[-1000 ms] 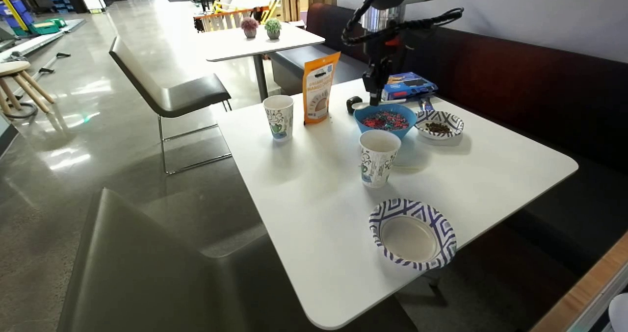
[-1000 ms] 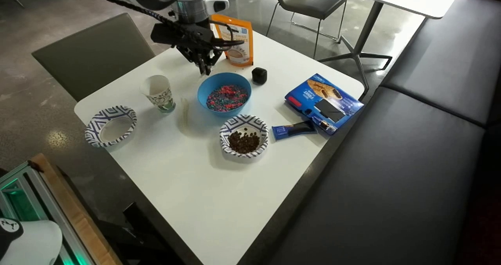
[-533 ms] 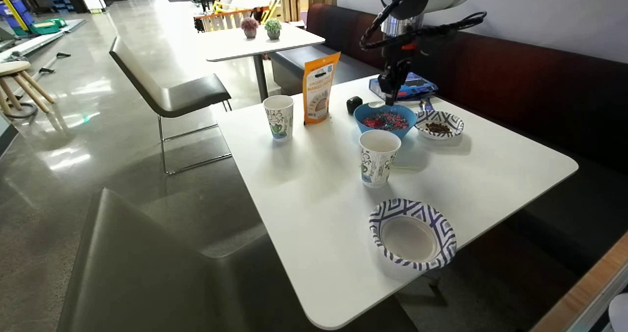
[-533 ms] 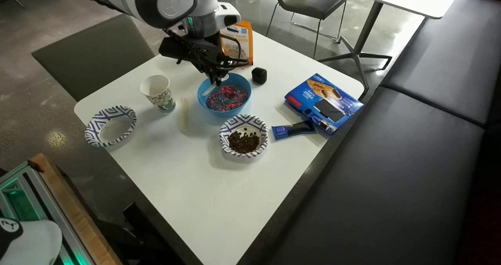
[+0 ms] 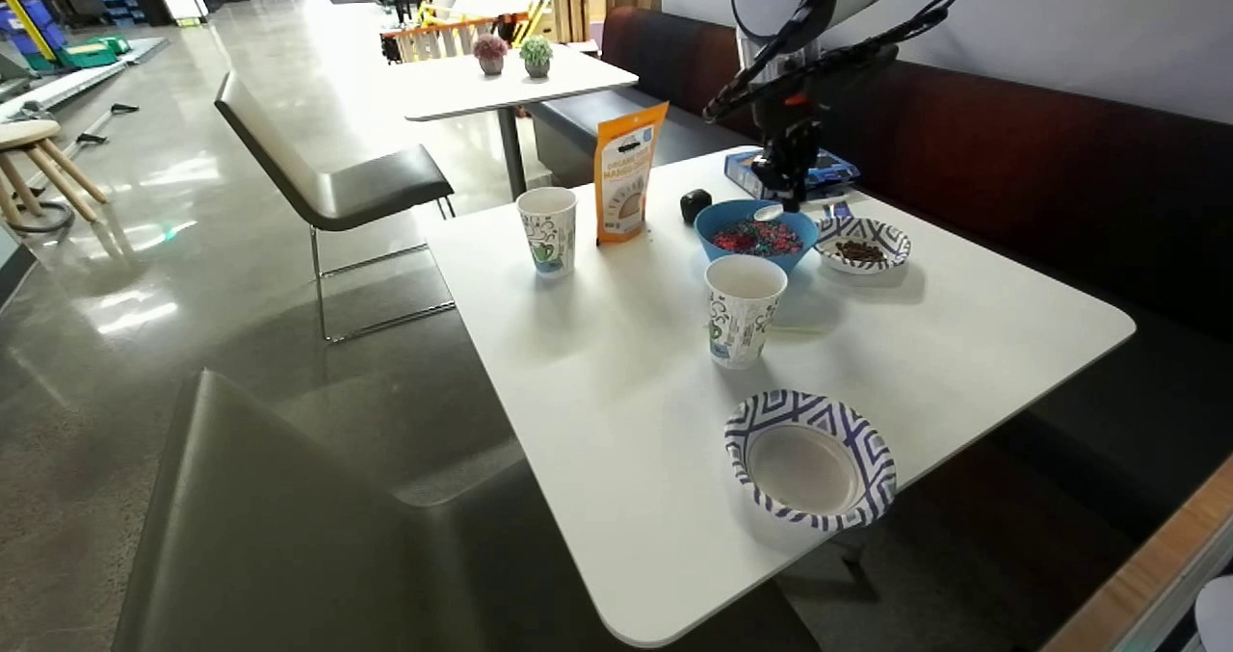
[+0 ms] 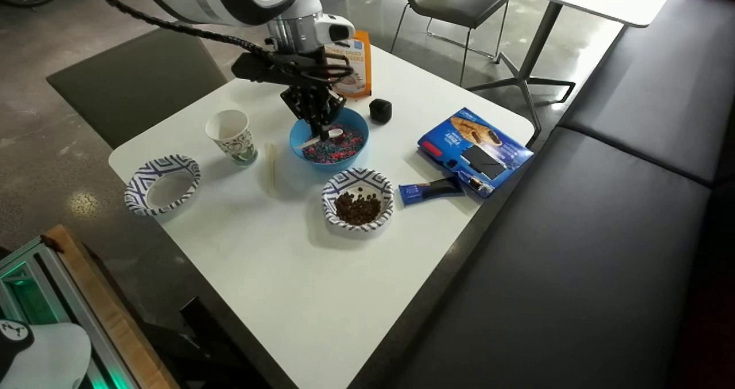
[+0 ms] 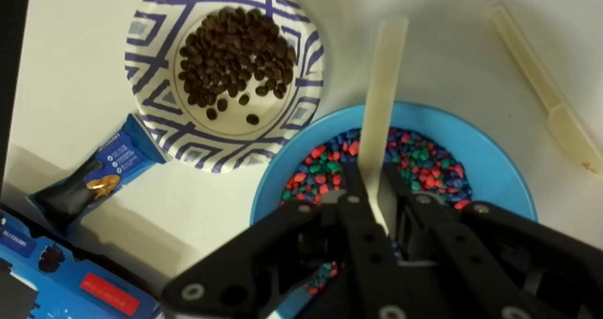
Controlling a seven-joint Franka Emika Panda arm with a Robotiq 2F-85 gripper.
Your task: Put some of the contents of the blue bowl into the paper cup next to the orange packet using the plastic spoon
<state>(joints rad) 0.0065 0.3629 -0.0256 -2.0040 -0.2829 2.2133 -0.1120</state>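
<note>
Wrist view, looking down on a white table (image 7: pixel 207 206): a black gripper (image 7: pixel 372 174) has its fingers clamped on the handle of a pale plastic spoon (image 7: pixel 384 74), above a round blue bowl (image 7: pixel 494 182) holding small red, green and blue bits (image 7: pixel 426 166). Seen from this angle, the handle crosses the bowl's rim. In both exterior views the spoon's scoop (image 6: pixel 336 132) shows over the bowl; whether it touches the bits cannot be told. Beside the blue bowl sits a patterned paper bowl (image 7: pixel 155 67) of dark coffee beans (image 7: pixel 235 50), with a wrapped snack bar (image 7: pixel 101 177) and a blue box (image 7: pixel 61 272) near it; on another side lies a pale plastic knife (image 7: pixel 572 135). In an exterior view, the paper cup (image 5: pixel 549 238) stands just beside the upright orange packet (image 5: pixel 626 175), both apart from the blue bowl. A second paper cup (image 5: pixel 740 320) stands in front of that bowl, and a second patterned bowl (image 5: pixel 804 469) rests nearer the camera, by the table's edge. A small black lump (image 5: pixel 693 206) sits near the blue bowl.
</note>
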